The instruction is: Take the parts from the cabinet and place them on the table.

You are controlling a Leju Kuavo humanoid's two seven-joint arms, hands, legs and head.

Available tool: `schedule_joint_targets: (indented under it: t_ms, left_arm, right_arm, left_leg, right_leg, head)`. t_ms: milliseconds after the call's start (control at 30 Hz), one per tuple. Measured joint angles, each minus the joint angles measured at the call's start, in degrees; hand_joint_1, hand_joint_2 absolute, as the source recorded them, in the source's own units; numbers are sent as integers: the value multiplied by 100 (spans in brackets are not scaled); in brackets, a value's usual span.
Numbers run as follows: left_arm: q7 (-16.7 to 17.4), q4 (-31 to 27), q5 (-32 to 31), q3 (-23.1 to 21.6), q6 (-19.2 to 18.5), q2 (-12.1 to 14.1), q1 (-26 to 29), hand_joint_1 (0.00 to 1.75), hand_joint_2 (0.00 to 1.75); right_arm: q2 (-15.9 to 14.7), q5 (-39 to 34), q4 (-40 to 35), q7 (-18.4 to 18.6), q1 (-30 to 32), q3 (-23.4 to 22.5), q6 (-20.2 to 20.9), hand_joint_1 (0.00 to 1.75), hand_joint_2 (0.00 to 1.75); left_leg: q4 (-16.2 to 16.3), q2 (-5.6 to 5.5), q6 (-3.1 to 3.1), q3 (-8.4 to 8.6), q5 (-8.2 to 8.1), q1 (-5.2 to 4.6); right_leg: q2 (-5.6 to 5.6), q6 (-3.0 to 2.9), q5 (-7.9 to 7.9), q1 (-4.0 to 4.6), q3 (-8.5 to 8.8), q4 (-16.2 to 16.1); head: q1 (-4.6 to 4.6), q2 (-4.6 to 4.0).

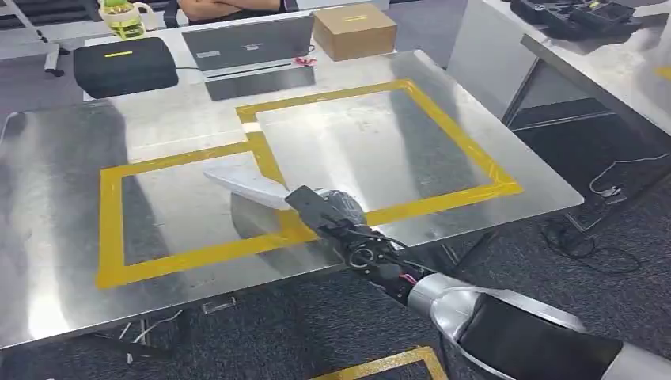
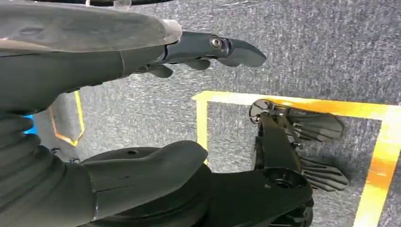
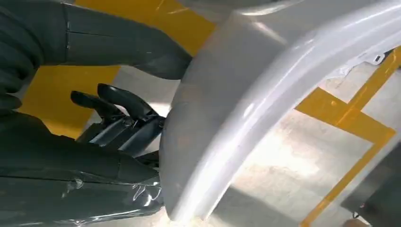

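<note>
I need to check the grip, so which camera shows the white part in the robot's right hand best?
The right wrist view: the white part is close up, with the right hand gripping its edge, thumb on one side and fingers on the other. The head view shows the whole part small, above the taped table. The left wrist view faces the floor.

White parts [image 1: 245, 184]: one
Yellow tape rectangles [image 1: 111, 214] on the table: two
Laptops [image 1: 247, 43]: one
Cardboard boxes [image 1: 354, 31]: one
Black cases [image 1: 125, 66]: two
Metal tables [image 1: 47, 237]: two
</note>
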Motion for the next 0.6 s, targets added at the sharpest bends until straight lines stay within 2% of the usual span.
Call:
schedule_joint_targets:
  t_ms: [133, 167, 600]
  left_arm:
    - [-74, 0, -63, -20, -83, 2, 0, 0, 175]
    - [-87, 0, -63, -30, -90, 2, 1, 0, 0]
    - [-59, 0, -33, -98, -9, 2, -2, 0, 0]
  right_arm:
    - [0, 18, 74, -55, 23, 0, 22, 0, 175]
    - [0, 31, 92, -65, 28, 0, 35, 0, 175]
    - [0, 127, 179, -360, 35, -2, 105, 0, 175]
  left_leg:
    - [0, 0, 1, -1, 0, 0]
    - [0, 2, 0, 0, 0, 0]
    - [0, 3, 0, 0, 0, 0]
  right_leg:
    - [-1, 0, 0, 0, 0, 0]
    - [1, 0, 0, 0, 1, 0]
    - [3, 0, 0, 0, 0, 0]
  head:
    - [2, 0]
    - [2, 0]
    - [-2, 0]
